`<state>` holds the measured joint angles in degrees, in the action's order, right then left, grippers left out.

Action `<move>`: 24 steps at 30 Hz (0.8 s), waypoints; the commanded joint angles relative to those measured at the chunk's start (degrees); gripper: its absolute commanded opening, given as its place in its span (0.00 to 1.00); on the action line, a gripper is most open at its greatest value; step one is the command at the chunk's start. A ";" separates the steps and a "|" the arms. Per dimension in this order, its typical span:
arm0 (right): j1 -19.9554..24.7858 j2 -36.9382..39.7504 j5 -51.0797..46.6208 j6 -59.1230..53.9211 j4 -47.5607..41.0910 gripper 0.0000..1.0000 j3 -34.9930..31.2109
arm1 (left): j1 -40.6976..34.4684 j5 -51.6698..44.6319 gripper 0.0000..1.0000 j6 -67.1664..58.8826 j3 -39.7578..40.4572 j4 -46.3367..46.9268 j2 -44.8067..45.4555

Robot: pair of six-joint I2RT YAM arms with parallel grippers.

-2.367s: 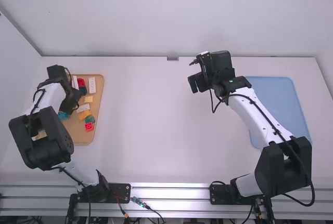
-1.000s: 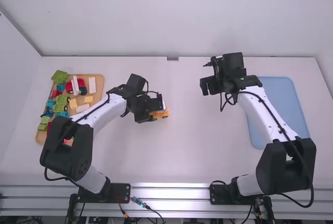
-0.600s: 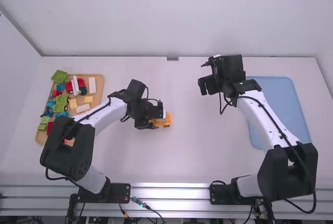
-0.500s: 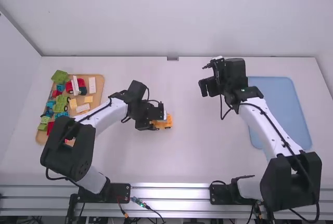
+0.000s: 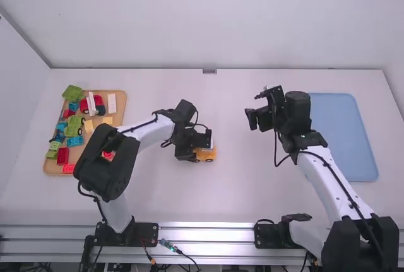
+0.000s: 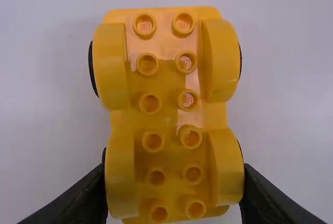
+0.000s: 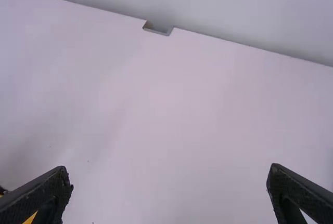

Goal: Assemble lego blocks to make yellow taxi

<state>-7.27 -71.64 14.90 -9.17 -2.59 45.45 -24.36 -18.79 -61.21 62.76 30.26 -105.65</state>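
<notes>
Your left gripper [image 6: 174, 171] has its fingers brought in until they meet the yellow Duplo car base [image 6: 171, 115], pinching it across the wheel arches at one end. The jaws stand apart only by the base's width. Your right gripper [image 7: 170, 172] is spread wide, with nothing between its fingers.

Take twelve o'clock as straight away from you in the high view. The base's long axis runs roughly nine to three, so your left grip bites across it, about twelve to six, and the studded length sticks out toward three. Whether its wheels bear on the table [image 5: 189, 202], you cannot tell.

The left arm is the nearer one, since it has the base in hand. From your right gripper the base lies at about eight o'clock, a fair way off, so using that arm on it would call for a swing that way, and the free end is the one it would meet first.

Farther out, the tray [image 5: 121, 105] sits between nine and ten from the base, with a yellow block [image 5: 108, 120] on it that looks a likely next part. Letting go squarely should keep the base from twisting off that line.
</notes>
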 commanded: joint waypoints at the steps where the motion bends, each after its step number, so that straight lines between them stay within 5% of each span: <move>1: 0.15 1.45 0.96 -0.13 0.00 0.99 -0.52 | 0.13 -0.70 0.35 1.70 0.59 -1.42 0.21; 16: 0.15 1.45 0.94 -0.11 -0.48 0.99 -0.52 | -0.02 -0.61 0.59 1.36 -2.73 -6.36 0.19; 23: 0.15 1.45 0.96 -0.11 -0.39 0.99 -0.52 | -0.02 -0.63 0.84 1.38 -3.21 -6.34 0.19; 24: 0.15 1.45 0.96 -0.11 -0.42 0.99 -0.52 | 0.00 -0.61 0.99 1.38 -3.21 -6.45 0.19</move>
<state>-7.22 -71.44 15.53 -9.30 -3.11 45.45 -24.38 -18.85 -59.83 60.69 23.55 -105.65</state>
